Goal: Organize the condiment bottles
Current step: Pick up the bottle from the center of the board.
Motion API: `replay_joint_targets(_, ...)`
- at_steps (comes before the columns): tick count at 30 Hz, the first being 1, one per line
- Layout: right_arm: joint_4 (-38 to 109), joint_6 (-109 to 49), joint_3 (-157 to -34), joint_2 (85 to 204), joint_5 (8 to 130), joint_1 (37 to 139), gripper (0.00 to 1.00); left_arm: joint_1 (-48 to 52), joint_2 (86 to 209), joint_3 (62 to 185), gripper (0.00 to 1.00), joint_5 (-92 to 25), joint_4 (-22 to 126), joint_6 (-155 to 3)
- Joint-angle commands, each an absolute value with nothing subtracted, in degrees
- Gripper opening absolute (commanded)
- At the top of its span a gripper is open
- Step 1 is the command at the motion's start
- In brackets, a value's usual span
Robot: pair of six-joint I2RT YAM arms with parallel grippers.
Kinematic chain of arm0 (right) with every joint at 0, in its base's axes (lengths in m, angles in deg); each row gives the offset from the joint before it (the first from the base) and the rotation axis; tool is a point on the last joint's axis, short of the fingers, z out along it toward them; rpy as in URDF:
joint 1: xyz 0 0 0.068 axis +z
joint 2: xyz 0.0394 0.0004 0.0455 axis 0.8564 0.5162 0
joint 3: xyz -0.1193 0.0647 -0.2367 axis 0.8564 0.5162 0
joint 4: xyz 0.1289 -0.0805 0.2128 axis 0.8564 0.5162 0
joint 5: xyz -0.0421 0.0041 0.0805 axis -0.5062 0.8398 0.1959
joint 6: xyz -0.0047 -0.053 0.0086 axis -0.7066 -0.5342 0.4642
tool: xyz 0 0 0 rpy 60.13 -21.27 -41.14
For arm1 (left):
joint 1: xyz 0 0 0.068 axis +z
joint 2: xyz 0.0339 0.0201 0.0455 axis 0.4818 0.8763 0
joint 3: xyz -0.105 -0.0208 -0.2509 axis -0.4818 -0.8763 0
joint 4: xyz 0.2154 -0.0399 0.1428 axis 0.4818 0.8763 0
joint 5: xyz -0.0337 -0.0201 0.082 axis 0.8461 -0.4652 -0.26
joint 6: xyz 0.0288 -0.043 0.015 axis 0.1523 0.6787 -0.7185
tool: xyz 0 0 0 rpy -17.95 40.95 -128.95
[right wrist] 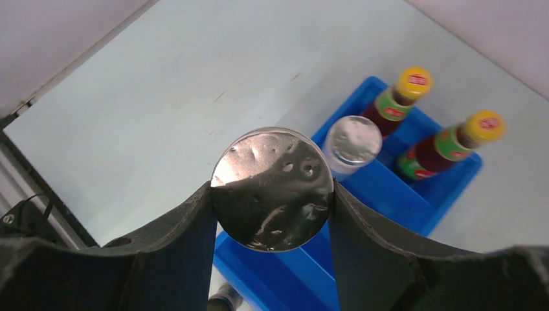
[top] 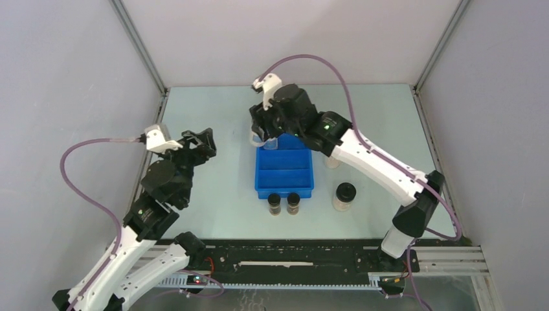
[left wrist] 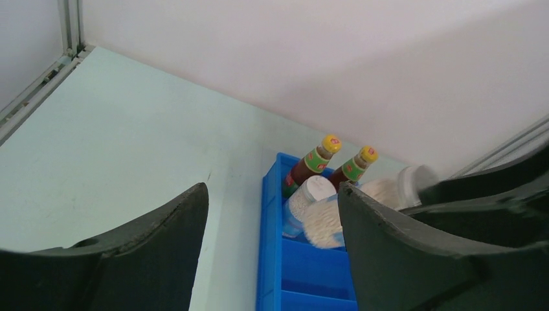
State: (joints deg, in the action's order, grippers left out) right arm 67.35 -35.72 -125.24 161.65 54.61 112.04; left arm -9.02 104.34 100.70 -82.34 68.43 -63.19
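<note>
Left gripper (left wrist: 272,194): fingers spread wide, nothing between them. Ahead, a blue tray (left wrist: 304,275) on the pale green table (left wrist: 129,142). Left sauce bottle (left wrist: 309,167) and right sauce bottle (left wrist: 353,168), both red with yellow caps, sit side by side at the tray's far end. Near jar (left wrist: 309,197) of white grains is just in front. Tilted jar (left wrist: 388,194) is beside it, held in the right gripper (left wrist: 447,191).

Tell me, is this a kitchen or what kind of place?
Probably a robot testing booth, not a kitchen. Plain grey walls on metal posts box in one table, two robot arms are bolted to a rail at its near edge, and the sauce bottles sit in a plastic sorting tray.
</note>
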Motion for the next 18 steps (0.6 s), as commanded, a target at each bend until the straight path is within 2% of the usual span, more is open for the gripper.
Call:
replay_joint_targets(1, 64.38, -34.45, -123.63, 155.14, 51.43, 109.44, 0.0, -9.2, 108.7, 103.64, 0.77, -80.49, 68.29, -63.63)
replay_joint_targets(10, 63.62, -33.25, -117.16, 148.91, 51.03, 103.02, 0.0, -9.2, 114.01, 105.62, 0.77, -77.41, 69.24, -62.71)
replay_joint_targets(18, 62.63, -32.76, -113.49, 149.56, 51.3, 98.24, 0.0, -9.25, 116.32, 106.43, 0.77, -76.0, 69.22, -62.17)
